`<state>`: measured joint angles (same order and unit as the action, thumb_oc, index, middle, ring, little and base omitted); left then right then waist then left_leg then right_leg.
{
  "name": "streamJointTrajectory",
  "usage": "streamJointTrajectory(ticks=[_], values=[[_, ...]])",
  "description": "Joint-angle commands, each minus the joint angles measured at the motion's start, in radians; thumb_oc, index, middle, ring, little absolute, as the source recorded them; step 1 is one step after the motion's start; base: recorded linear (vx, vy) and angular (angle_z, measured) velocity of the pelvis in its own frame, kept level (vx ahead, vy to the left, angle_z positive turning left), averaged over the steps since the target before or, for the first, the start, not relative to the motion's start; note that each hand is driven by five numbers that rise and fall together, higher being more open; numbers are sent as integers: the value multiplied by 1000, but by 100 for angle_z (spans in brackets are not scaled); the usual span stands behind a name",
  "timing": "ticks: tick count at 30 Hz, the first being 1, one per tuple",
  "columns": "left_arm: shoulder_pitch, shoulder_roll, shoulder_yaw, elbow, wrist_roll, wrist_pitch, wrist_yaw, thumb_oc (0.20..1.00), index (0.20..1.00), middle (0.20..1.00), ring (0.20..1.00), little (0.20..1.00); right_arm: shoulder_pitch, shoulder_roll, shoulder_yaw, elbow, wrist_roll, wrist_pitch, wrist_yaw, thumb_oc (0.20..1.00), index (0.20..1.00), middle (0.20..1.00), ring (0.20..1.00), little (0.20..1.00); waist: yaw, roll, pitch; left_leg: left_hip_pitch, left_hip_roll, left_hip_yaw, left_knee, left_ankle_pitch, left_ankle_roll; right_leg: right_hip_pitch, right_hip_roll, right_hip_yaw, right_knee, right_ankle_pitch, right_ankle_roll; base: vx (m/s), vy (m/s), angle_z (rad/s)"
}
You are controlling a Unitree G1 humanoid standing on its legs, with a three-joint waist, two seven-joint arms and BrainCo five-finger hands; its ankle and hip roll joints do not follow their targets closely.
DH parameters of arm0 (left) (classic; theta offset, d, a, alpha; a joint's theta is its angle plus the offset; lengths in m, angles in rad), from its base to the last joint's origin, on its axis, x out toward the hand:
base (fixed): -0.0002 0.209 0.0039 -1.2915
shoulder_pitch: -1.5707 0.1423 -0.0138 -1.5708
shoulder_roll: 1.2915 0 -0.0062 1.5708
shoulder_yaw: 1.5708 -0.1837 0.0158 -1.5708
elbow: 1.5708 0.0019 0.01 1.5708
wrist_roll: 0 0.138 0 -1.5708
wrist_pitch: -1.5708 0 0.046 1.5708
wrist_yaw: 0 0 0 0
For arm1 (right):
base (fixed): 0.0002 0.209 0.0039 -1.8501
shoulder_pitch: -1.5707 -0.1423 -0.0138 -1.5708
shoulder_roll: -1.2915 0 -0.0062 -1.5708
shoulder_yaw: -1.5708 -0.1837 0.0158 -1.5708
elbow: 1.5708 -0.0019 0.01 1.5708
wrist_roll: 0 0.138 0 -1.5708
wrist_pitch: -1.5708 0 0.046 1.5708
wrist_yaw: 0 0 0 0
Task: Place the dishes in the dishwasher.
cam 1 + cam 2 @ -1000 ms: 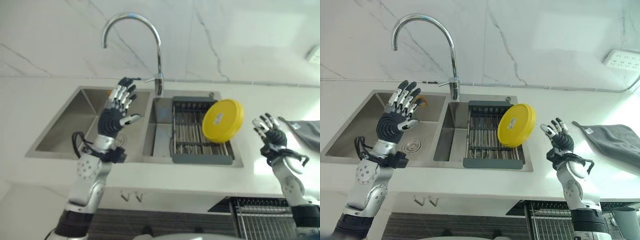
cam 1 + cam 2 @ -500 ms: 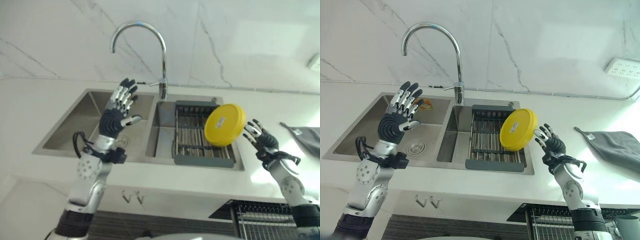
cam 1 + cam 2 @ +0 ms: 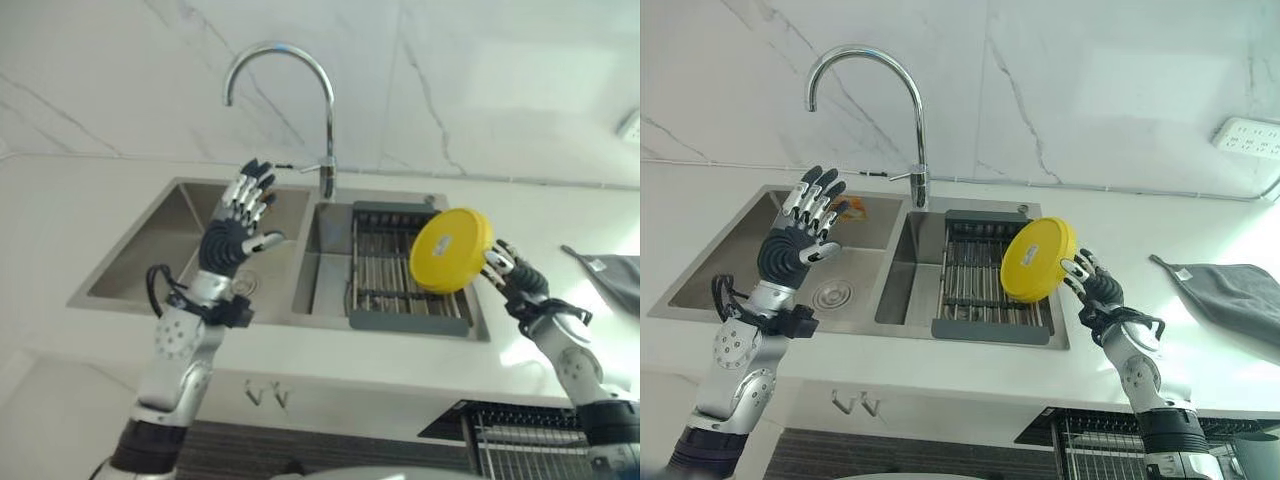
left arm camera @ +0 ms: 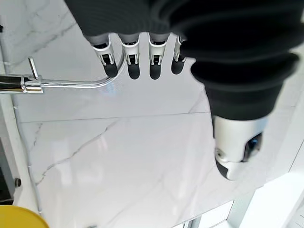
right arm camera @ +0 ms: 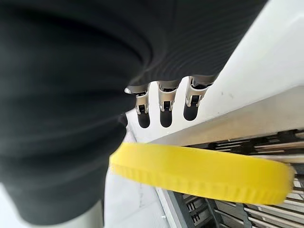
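A double steel sink (image 3: pixel 760 290) is set into the white counter (image 3: pixel 940 360), with a grey dish rack (image 3: pixel 985 290) sitting in its right basin. A yellow plate (image 3: pixel 1037 260) stands on edge at the rack's right end, tilted, with a small pale sticker on its face, too small to read. The right hand (image 3: pixel 1092 287) is at the plate's right rim, fingers straight and spread, their tips at or just beside the rim; whether they touch is unclear. The left hand (image 3: pixel 800 225) is raised over the left basin, fingers straight and spread, holding nothing. A grey cloth (image 3: pixel 1230 300) lies on the counter far right. The tap (image 3: pixel 910 110) arches behind the sink.
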<state>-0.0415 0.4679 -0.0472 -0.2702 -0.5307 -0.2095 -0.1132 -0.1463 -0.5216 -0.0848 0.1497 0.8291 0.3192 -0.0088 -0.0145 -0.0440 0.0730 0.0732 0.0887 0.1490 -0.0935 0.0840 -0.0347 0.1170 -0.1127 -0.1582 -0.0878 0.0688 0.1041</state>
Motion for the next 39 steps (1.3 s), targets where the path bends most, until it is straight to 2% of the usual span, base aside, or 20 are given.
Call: streamJointTrajectory(ticks=[1,18,39], values=[[-63,28,-31,12,-23,-37,2,1000,1000,1000,1000,1000,-126,-58,-2,34,72,-21,11,1000,1000,1000,1000,1000,32,3,-4,51,39,25,6,-94,-36,33,2,-78,1,-50,13,0,0,0],[-81,40,-45,7,-28,-25,26,1000,1000,1000,1000,1000,-218,-80,47,127,81,7,-3,1000,1000,1000,1000,1000,54,3,-3,50,37,11,6,-93,-40,39,2,-92,1,-55,9,4,2,3],[-105,49,-64,11,-34,-16,44,1000,1000,1000,1000,1000,-306,-98,89,257,67,1,-34,1000,1000,1000,1000,1000,76,4,2,51,30,-7,6,-94,-37,49,1,-101,1,-57,7,0,2,2]])
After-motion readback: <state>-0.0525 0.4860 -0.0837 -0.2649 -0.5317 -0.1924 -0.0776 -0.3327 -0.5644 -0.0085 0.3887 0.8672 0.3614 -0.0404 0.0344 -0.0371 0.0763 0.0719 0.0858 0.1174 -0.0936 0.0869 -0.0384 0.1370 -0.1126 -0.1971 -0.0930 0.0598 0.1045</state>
